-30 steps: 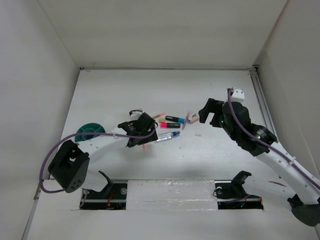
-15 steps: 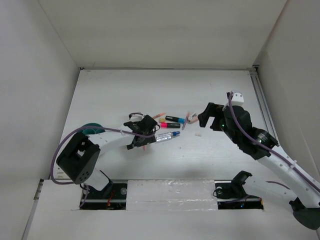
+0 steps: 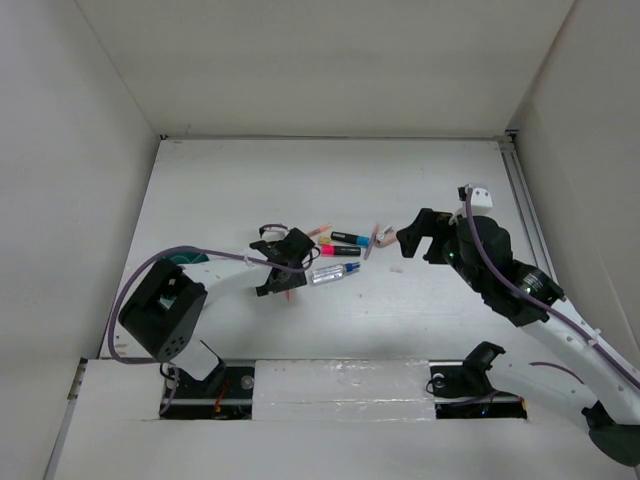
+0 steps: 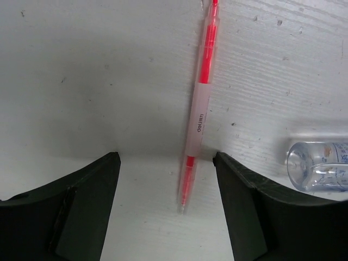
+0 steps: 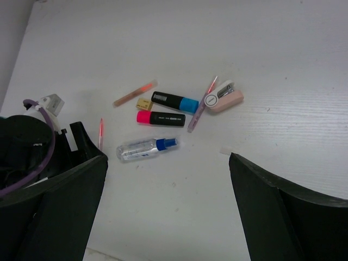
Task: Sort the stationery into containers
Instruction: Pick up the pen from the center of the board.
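Note:
My left gripper (image 3: 284, 277) (image 4: 166, 159) is down at the table, its open jaws either side of the lower end of a thin orange-red pencil (image 4: 199, 103) without touching it; the pencil lies nearer the right finger. To its right lie a clear blue-capped bottle, a pink-ended black marker (image 5: 161, 117), a blue-ended black marker (image 5: 175, 101), another orange pencil (image 5: 135, 93) and a small beige eraser (image 5: 143, 103). My right gripper (image 3: 402, 240) (image 5: 167, 163) hangs wide open above the table, holding nothing. The teal cup (image 3: 188, 259) is mostly hidden behind my left arm.
A pink stapler-like object (image 5: 224, 97) and a purple pen (image 5: 202, 103) lie at the right end of the cluster. A small white scrap (image 5: 224, 150) sits near my right finger. White walls enclose the table on three sides.
My left gripper's jaws have narrowed around the orange-red pencil and the left arm's elbow has swung right. My right gripper has drifted slightly right and nearer. No object has moved.

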Controlling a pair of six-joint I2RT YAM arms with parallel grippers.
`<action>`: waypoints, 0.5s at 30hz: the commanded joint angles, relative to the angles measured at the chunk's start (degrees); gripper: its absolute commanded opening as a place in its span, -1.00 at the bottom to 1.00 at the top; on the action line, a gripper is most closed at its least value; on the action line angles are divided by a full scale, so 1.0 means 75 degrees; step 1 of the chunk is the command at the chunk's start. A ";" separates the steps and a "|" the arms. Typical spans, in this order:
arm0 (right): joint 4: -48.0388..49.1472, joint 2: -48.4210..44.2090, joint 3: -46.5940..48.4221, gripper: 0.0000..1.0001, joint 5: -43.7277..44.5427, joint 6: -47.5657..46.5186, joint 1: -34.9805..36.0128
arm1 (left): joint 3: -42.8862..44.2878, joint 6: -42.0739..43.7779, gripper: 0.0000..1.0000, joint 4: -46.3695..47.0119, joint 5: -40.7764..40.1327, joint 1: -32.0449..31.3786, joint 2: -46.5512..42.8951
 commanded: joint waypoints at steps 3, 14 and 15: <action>0.0468 -0.0154 0.0029 1.00 -0.0174 -0.0135 0.0042 | 0.0412 0.0257 0.28 -0.0101 0.0046 0.0063 0.0525; 0.0386 -0.0154 0.0169 1.00 -0.0174 -0.0135 0.0042 | 0.0319 0.0257 -0.38 0.0016 0.0187 0.0063 0.0749; 0.0386 -0.0154 0.0169 1.00 -0.0174 -0.0135 0.0042 | 0.0249 0.0257 -0.43 0.0016 0.0187 0.0063 0.0749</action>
